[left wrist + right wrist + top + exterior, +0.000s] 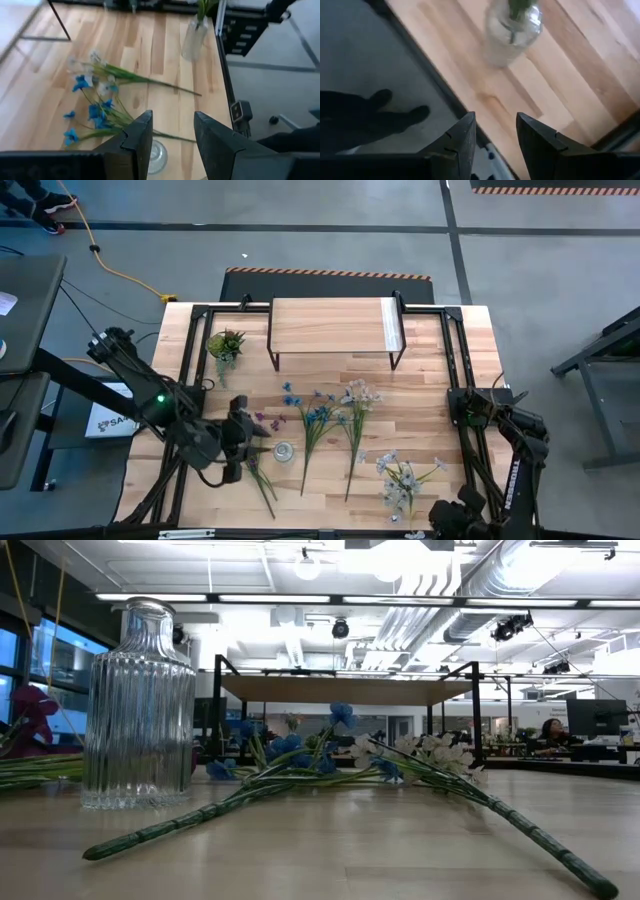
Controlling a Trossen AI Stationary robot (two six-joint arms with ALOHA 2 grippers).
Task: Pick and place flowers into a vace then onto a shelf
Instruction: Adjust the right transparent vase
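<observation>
Your left gripper (243, 448) hovers just left of the empty vase (284, 451), jaws parted, holding nothing. Your right gripper (494, 131) is moving at the near right edge, jaws also parted and empty. Blue and white flowers (335, 420) lie flat mid-table, near of the shelf (333, 326); a second vase (400, 495) near right holds pale flowers.

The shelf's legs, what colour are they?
Black, thin metal, under the shelf with its light wood top. The high view shows them best.
</observation>
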